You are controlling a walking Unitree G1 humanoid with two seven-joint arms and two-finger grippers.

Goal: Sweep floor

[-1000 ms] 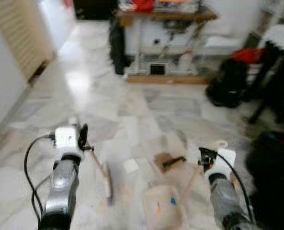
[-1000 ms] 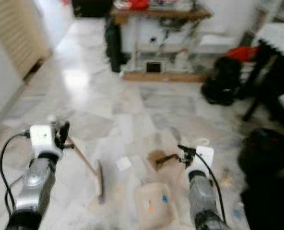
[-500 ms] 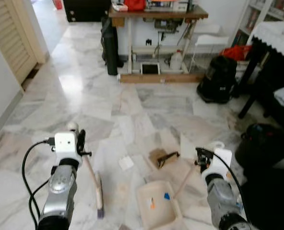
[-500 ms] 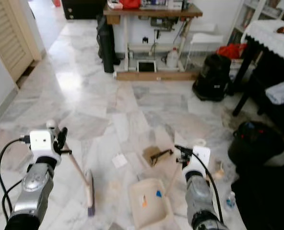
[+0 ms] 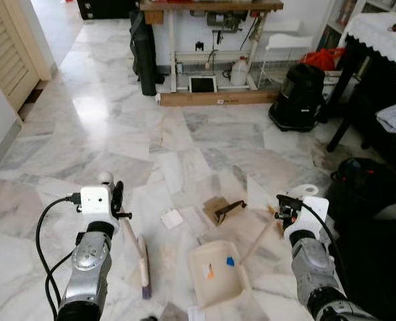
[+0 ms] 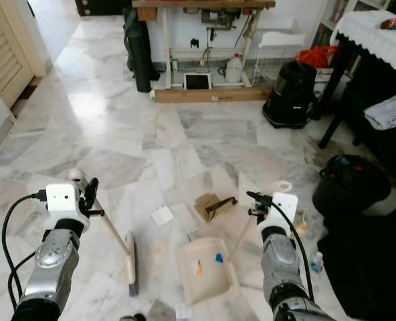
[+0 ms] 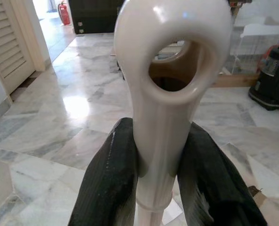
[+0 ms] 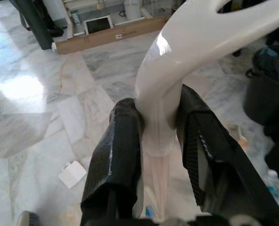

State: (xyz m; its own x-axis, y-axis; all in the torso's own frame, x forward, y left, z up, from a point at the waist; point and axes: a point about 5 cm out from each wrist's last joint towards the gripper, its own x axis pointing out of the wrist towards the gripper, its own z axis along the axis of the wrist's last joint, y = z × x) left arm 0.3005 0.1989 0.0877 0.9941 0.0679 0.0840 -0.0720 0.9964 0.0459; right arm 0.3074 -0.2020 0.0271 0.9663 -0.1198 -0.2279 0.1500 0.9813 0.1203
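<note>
My left gripper (image 5: 115, 201) is shut on the cream broom handle (image 7: 164, 117), whose ring end shows between the black fingers (image 7: 109, 188). The handle slopes down to the broom head (image 5: 143, 269) on the marble floor. My right gripper (image 5: 282, 211) is shut on the white dustpan handle (image 8: 160, 113). The cream dustpan (image 5: 215, 274) lies on the floor between the arms, holding small orange and blue bits. Beyond the pan lie a white paper scrap (image 5: 172, 219) and a brown cardboard piece (image 5: 219, 208) with a dark strip on it.
A black vacuum cleaner (image 5: 298, 97) and a dark table (image 5: 378, 73) with a white cloth stand to the right, with a black bin (image 5: 360, 192) nearer. A wooden table (image 5: 211, 7) with clutter is at the back. A louvred door (image 5: 7, 47) is at the left.
The head camera has moved and the blur has cleared, so the whole scene has shifted. Both grippers keep their hold; broom and dustpan sit much as before relative to the arms.
</note>
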